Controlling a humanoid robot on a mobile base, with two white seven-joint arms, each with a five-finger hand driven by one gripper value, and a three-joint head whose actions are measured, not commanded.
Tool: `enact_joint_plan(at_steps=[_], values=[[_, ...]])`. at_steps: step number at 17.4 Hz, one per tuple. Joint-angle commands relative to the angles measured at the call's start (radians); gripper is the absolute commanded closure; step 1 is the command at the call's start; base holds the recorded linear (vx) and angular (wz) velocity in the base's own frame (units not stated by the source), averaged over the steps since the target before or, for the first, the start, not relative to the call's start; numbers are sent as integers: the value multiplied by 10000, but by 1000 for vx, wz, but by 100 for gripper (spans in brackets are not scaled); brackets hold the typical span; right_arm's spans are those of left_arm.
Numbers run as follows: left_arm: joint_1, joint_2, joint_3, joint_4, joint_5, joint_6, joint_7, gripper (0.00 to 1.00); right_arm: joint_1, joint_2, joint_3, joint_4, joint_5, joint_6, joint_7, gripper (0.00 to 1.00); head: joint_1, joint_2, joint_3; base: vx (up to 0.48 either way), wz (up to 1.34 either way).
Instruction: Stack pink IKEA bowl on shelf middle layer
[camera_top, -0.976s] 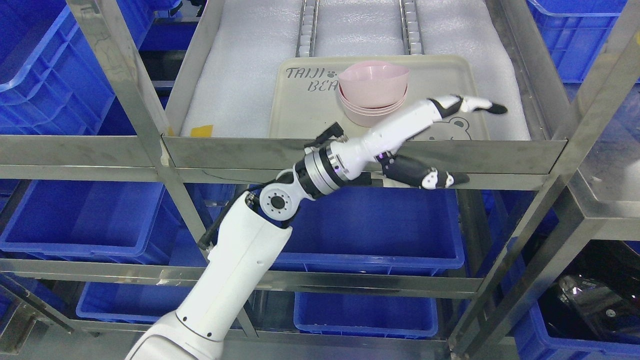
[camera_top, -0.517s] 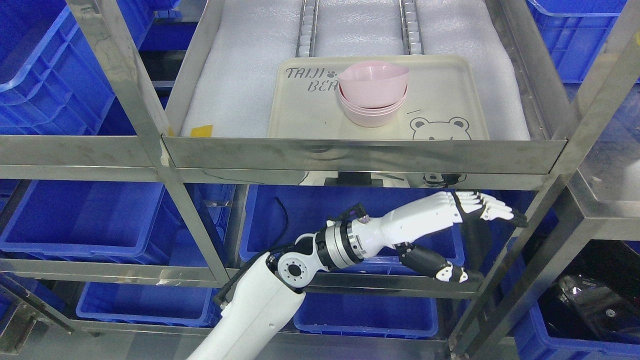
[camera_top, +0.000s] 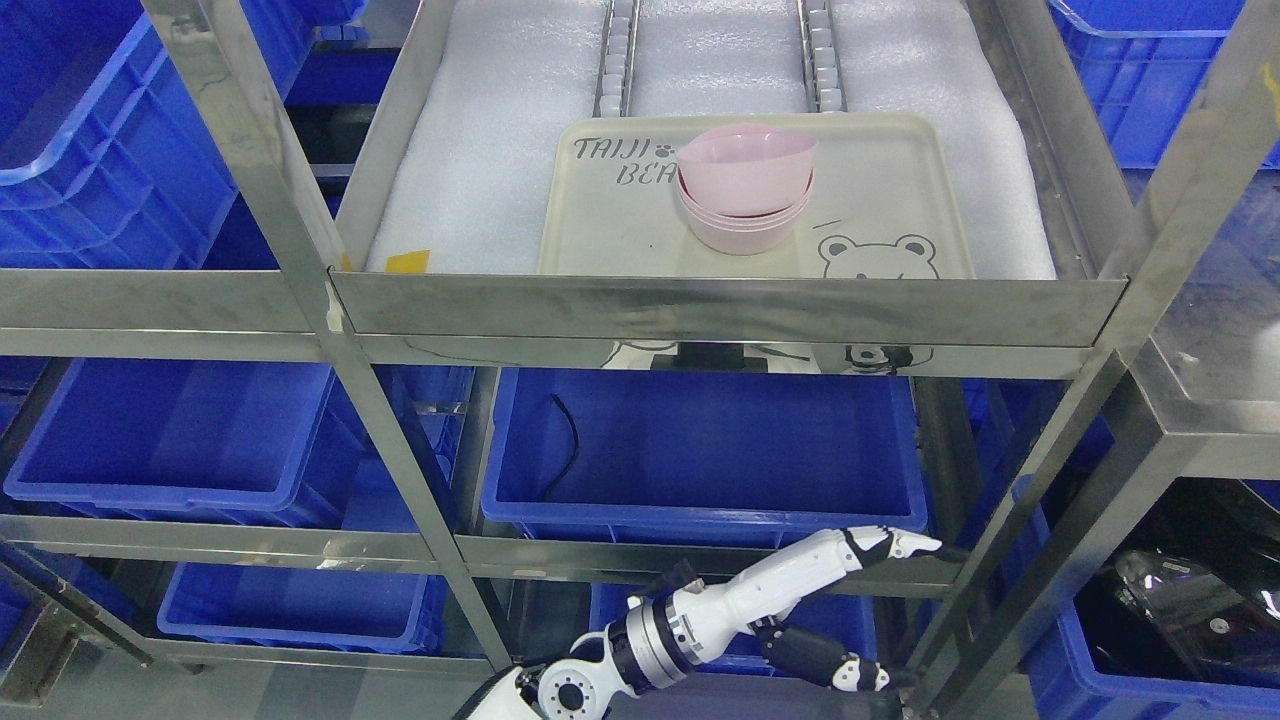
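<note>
Bowls, pink (camera_top: 746, 190), sit nested in a stack on the cream bear tray (camera_top: 880, 180) at the upper middle of the frame, on the shelf's white foam liner (camera_top: 480, 150). My left hand (camera_top: 850, 600) hangs at the bottom centre, fingers stretched out and loose, gripping nothing, before the blue bin (camera_top: 700, 450).

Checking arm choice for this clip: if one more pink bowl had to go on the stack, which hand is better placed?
Left, by default: the left hand, open and empty, hangs low below the pink bowls on the tray; no right arm is in view.
</note>
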Motion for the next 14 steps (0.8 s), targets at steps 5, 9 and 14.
enact_joint_plan(at_steps=[5, 9, 14], values=[[922, 167, 2748, 2031, 34, 1462, 2831, 4, 154, -175, -1, -175, -1, 5, 7, 0, 0, 0, 0, -81, 68], [800, 167, 3130, 2032, 80, 1541, 3156, 0, 154, -175, -1, -175, 14, 5, 7, 0, 0, 0, 0, -161, 152], [111, 167, 3944, 2262, 783, 2443, 3936, 0, 154, -175, -1, -175, -1, 5, 7, 0, 0, 0, 0, -124, 118]])
